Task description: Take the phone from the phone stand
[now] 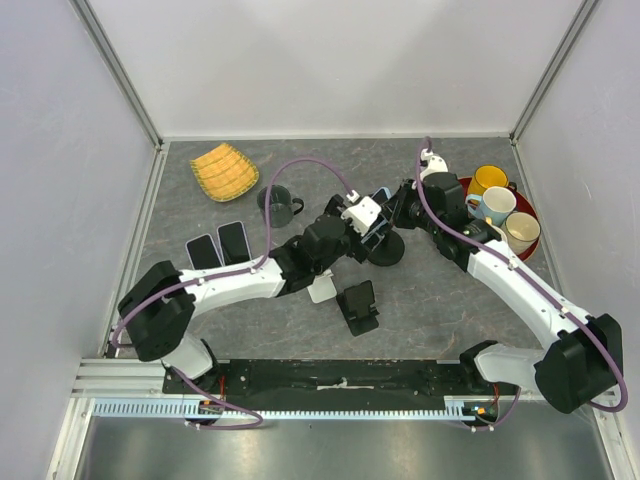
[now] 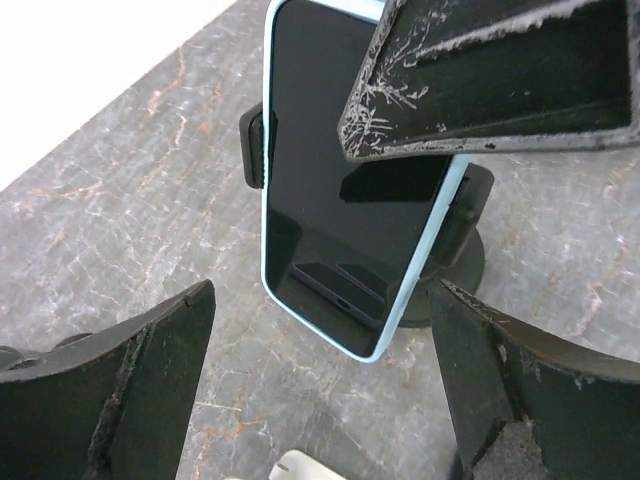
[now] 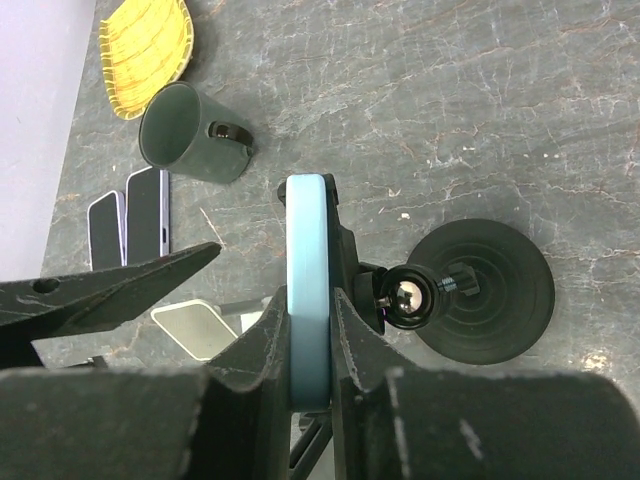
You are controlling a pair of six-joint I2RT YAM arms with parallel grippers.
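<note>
Your right gripper [image 3: 308, 330] clamps the light-blue flat phone [image 3: 305, 230], its black round stand [image 3: 490, 290] at 3 o'clock in the right wrist view; left gripper [image 2: 320, 295] is open.

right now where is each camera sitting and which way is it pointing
top view: above and behind the arms, looking down on the table; both arms show whole.
left wrist: on the left arm, facing the phone in its stand; the open left pincer frames it.
right wrist: on the right arm, looking down the phone's edge; the right pincer is shut on it.
shared: both wrist views show phone and stand; top and right wrist both show the mug.
</note>
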